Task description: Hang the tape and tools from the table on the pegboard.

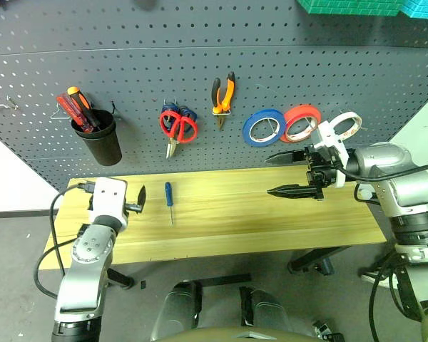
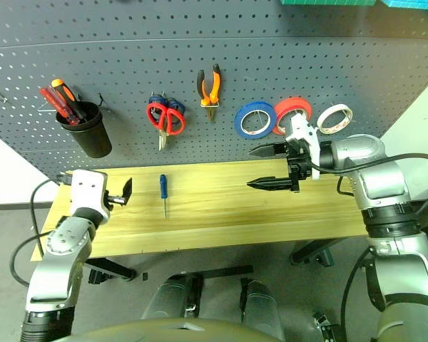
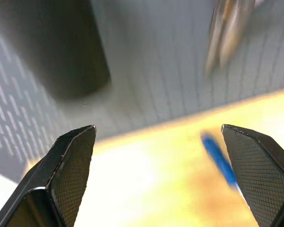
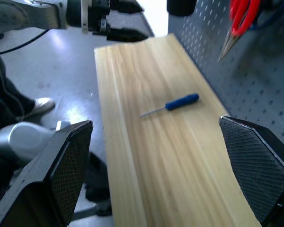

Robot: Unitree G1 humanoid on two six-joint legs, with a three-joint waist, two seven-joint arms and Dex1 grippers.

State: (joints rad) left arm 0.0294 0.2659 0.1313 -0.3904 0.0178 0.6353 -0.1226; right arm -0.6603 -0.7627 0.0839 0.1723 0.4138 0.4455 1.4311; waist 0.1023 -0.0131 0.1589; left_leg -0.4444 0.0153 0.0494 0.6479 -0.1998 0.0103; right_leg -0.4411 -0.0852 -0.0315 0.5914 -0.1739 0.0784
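Screwdriver [image 1: 169, 200] alone on table [image 1: 271, 214]; both claws wide open, empty.
Head view: red scissors [image 1: 177, 128], pliers [image 1: 223, 96], cream tape [image 2: 334, 118] hang on pegboard [image 1: 200, 57]. Right wrist view adds left gripper [image 4: 120, 19] at table's far end (right gripper [image 1: 289, 174] over table).

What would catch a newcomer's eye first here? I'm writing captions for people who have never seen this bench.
Most striking is the dark pegboard hung with colour: red-handled scissors, orange-handled pliers, and blue, red-orange and whitish tape rolls towards its right. Below, one blue-handled screwdriver lies alone on the light wooden table. The left gripper and right gripper flank it with fingers open, holding nothing.
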